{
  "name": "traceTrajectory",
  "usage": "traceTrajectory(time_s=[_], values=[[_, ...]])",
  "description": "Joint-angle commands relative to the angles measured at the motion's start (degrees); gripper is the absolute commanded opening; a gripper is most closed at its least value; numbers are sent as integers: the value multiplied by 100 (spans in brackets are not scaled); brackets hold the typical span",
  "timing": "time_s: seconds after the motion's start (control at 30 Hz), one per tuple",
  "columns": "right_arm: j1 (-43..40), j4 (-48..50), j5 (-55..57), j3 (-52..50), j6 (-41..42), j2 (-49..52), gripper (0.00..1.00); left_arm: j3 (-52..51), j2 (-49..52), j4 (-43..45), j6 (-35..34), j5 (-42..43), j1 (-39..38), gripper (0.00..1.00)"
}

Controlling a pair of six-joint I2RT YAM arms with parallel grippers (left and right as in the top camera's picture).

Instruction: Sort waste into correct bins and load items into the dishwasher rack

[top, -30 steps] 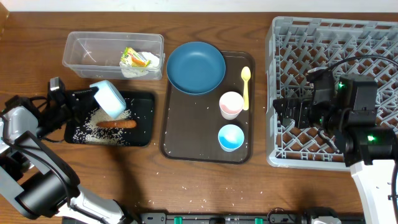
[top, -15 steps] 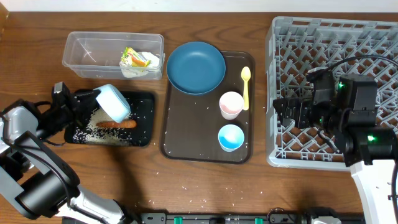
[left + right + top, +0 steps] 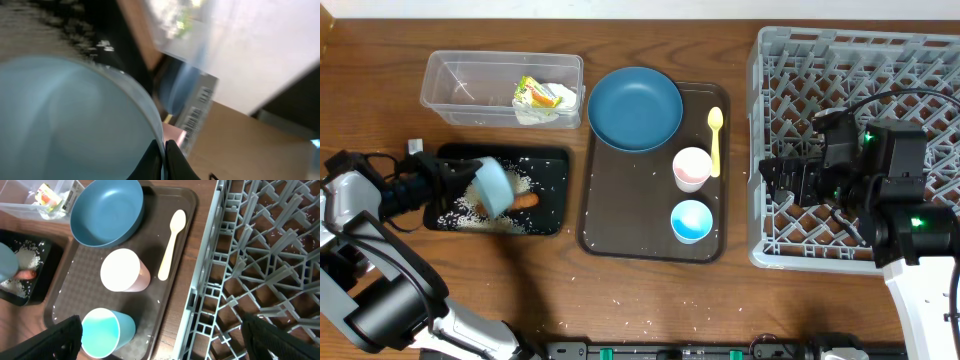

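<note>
l claw (image 3: 164, 159) is pinched tight on the rim of the pale blue bowl (image 3: 492, 187). wrist cam shows the rim running between the two fingertips. bowl is held off the surface, tipped on its side over the black tray (image 3: 552, 160). it's blurred in the top view, so can't tell which way its mouth faces.

rice (image 3: 470, 208) is spread over the tray floor, under and around the bowl. carrot stick (image 3: 526, 200) lies in the same tray just r of the bowl, its l end hidden behind it. a few stray grains dot the table (image 3: 650, 290) in front of both trays.

clear tub (image 3: 460, 70) sits behind the black tray. the crumpled tissue (image 3: 532, 113) and green-yellow wrapper (image 3: 540, 95) are in its r end.

brown serving tray (image 3: 630, 200) is just r of the black one. dark-blue plate (image 3: 635, 108) is at its back l corner, overhanging the rim. yellow spoon (image 3: 715, 140) lies along the r side, bowl end to the back. pink cup (image 3: 692, 168) stands just beside the spoon. light blue cup (image 3: 690, 220) is in front of it. both are upright, mouths up.

r claw (image 3: 775, 180) has its jaws spread wide w/ nothing between them. it hangs over the l part of the grey rack (image 3: 860, 60) at the far r, well apart from the cups.
</note>
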Motion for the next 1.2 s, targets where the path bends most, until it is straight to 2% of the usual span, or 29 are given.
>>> traceTrajectory(time_s=[0.0,0.27,0.47,0.73,0.8,0.93,1.17], values=[[50,9,17,98,28,2,99,-26,24,-22,-291,-540,13,6],[50,13,17,98,28,2,99,-26,-50,254,-273,634,7,6],[50,13,20,98,26,2,99,-26,-247,247,20,1565,-131,6],[50,11,24,98,26,2,99,-26,-634,203,149,2033,-551,6],[50,11,55,98,26,2,99,-26,-824,155,162,1888,-745,6],[50,15,131,98,28,2,99,-26,-1346,-46,160,920,-1373,6],[50,39,129,98,31,2,99,-26,-2037,-111,125,-1982,-3311,6]])
